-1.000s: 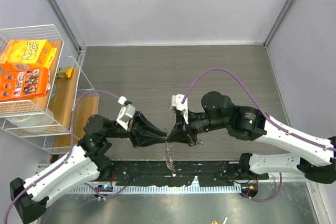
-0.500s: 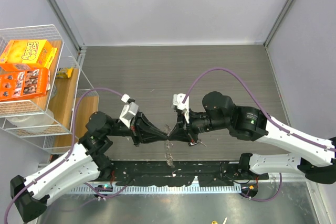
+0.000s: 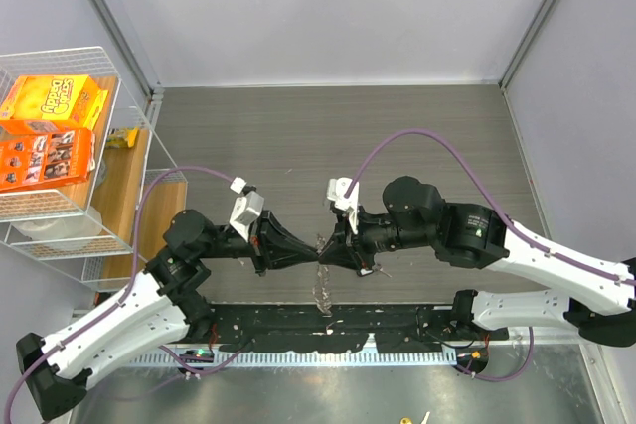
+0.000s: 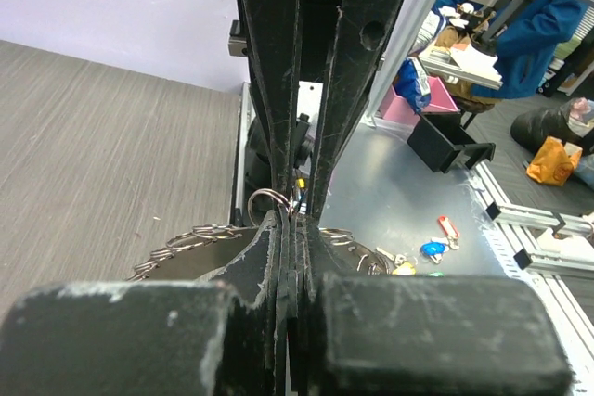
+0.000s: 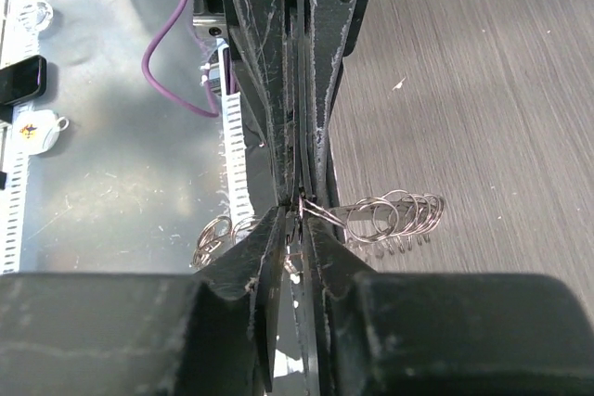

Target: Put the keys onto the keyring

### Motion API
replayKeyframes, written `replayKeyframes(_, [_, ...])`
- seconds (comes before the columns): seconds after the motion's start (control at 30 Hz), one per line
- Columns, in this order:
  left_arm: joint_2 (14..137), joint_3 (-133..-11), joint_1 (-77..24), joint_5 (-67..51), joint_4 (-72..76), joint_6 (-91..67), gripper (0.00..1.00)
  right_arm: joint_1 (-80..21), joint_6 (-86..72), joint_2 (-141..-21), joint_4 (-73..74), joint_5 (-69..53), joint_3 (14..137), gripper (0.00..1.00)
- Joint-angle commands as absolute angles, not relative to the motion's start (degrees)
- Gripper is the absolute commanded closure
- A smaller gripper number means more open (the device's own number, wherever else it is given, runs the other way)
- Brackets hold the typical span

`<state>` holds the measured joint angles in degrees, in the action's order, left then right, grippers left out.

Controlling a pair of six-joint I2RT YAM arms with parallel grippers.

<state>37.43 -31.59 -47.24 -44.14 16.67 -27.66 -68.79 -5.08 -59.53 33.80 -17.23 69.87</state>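
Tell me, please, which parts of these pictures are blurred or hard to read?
Top view: sharp and evenly lit, but the keyring is too small to resolve. Left wrist: the left gripper is out of focus at its near end; the keyring is fairly crisp. Right wrist: the right gripper blurs likewise; the keyring's loops glint.

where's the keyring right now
In the top view the keyring is low in the centre, caught where the tips of the left gripper and the right gripper meet, and it hangs down from that point.
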Motion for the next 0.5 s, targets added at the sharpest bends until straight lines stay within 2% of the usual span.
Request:
replayKeyframes(0.0, [36.6,-33.1,-47.3,-39.3,16.3,-26.0,1.00,-69.9,-5.6,-57.3,26.2,-18.1,71.8,0.77])
replayKeyframes(0.47, [34.5,-32.9,-47.3,-39.4,15.8,-26.3,1.00,-69.9,-5.4,-54.2,27.4,-16.1,70.4,0.64])
